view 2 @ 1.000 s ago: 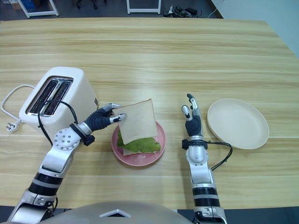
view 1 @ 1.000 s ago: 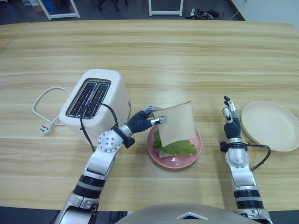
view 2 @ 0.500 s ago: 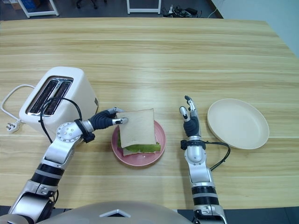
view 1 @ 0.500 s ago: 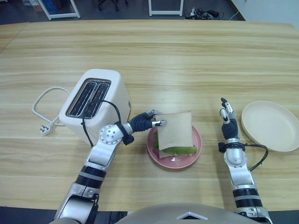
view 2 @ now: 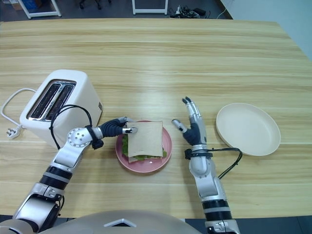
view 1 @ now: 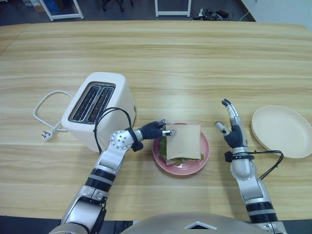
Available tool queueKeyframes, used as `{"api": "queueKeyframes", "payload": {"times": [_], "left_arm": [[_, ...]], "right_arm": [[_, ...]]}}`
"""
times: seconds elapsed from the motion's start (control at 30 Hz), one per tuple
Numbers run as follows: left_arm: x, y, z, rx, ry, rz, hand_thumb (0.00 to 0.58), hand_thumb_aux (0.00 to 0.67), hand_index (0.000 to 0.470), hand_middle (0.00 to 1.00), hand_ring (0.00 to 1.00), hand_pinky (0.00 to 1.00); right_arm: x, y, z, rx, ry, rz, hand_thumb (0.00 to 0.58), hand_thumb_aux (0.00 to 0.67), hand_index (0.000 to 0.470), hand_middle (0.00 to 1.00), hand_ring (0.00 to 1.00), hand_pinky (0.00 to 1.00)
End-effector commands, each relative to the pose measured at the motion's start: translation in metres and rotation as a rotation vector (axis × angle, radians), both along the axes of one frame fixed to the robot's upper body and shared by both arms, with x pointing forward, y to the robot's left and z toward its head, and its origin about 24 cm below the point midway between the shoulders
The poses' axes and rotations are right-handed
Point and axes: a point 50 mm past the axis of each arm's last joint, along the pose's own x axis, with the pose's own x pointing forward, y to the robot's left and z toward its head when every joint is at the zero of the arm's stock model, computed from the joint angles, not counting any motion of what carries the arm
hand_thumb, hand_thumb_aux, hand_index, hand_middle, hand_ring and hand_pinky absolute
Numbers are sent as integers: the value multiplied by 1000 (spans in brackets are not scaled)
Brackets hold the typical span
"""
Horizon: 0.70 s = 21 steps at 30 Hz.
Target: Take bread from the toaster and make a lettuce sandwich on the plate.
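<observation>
Near the front edge of the tabletop point(view 1: 195, 58), the toaster point(view 1: 97, 109) stands on the left and the pink plate point(view 1: 183, 169) sits in the middle. The top bread point(view 1: 184, 141) lies flat on the lettuce point(view 2: 125, 145) there. The left robot hand point(view 1: 157, 129) pinches the bread's left edge. The right robot hand point(view 1: 233, 130) is spread wide, holding nothing, beside the plate. The left one should let go softly and slide away sideways, so the bread stays straight. A second ago the bread was tipped up; now it is down.
</observation>
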Motion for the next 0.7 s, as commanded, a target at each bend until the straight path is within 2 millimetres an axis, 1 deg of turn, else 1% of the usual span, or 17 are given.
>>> {"api": "queueKeyframes", "payload": {"times": [0.03, 0.1, 0.2, 0.37, 0.43, 0.5, 0.57, 0.7], "left_arm": [[0, 10, -16, 81, 50, 36, 580, 670, 470, 1000, 1000, 1000], [0, 11, -19, 91, 55, 39, 580, 670, 470, 1000, 1000, 1000], [0, 10, -22, 101, 57, 39, 580, 670, 470, 1000, 1000, 1000], [0, 11, -23, 117, 56, 38, 580, 670, 470, 1000, 1000, 1000], [0, 11, -23, 120, 53, 36, 580, 670, 470, 1000, 1000, 1000], [-1, 12, -23, 122, 50, 29, 580, 670, 470, 1000, 1000, 1000], [-3, 12, -22, 124, 47, 22, 580, 670, 470, 1000, 1000, 1000], [-4, 13, -19, 128, 30, 15, 580, 670, 470, 1000, 1000, 1000]], "right_arm": [[-29, 26, 6, -286, -159, 206, 0, 0, 0, 0, 0, 0], [-40, 34, 0, -405, -182, 279, 0, 0, 0, 0, 0, 0], [-46, 37, -16, -520, -172, 325, 0, 0, 0, 0, 0, 0], [-51, 42, -33, -606, -149, 372, 0, 0, 0, 0, 0, 0], [-51, 42, -48, -676, -70, 391, 0, 0, 0, 0, 0, 0], [-49, 39, -66, -758, 57, 402, 0, 0, 0, 0, 0, 0], [-51, 36, -79, -815, 172, 420, 0, 0, 0, 0, 0, 0], [-67, 32, -99, -875, 383, 497, 0, 0, 0, 0, 0, 0]]}}
